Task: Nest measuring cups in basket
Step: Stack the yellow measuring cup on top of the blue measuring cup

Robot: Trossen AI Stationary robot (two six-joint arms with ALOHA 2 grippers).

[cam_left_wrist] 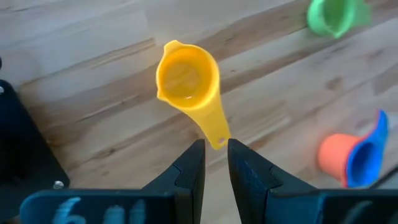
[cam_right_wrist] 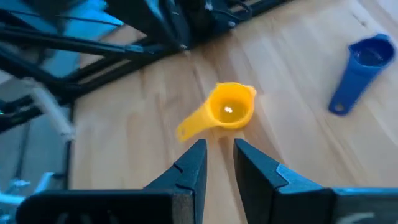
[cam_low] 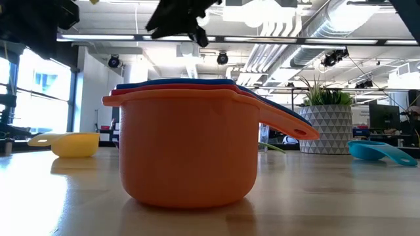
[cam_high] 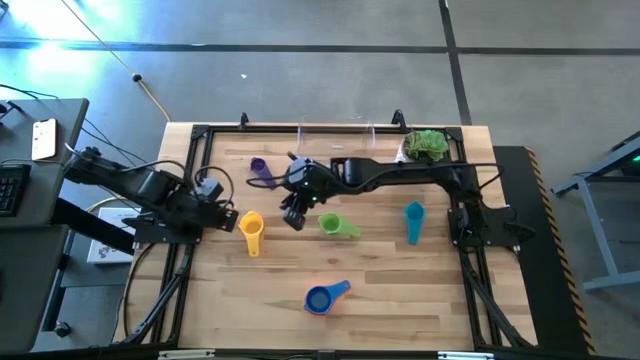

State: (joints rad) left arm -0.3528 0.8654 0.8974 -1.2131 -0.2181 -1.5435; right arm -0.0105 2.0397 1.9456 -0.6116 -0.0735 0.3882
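Basket (cam_high: 335, 130) walls barely discernible; nested cups' (cam_low: 187, 85) interiors hidden

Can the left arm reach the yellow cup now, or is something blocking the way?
Probably yes. The left gripper sits just beside the yellow cup, its fingers slightly parted well above the table, with only bare table between them. The right gripper hovers nearby, not between.

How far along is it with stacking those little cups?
Done: the blue cup and red cup sit nested in the orange cup, but that stack stands on the table, not in the basket. In hand: nothing; the left gripper and right gripper hover empty near the yellow cup. Left: yellow, green cup, purple cup and teal cup lie loose.
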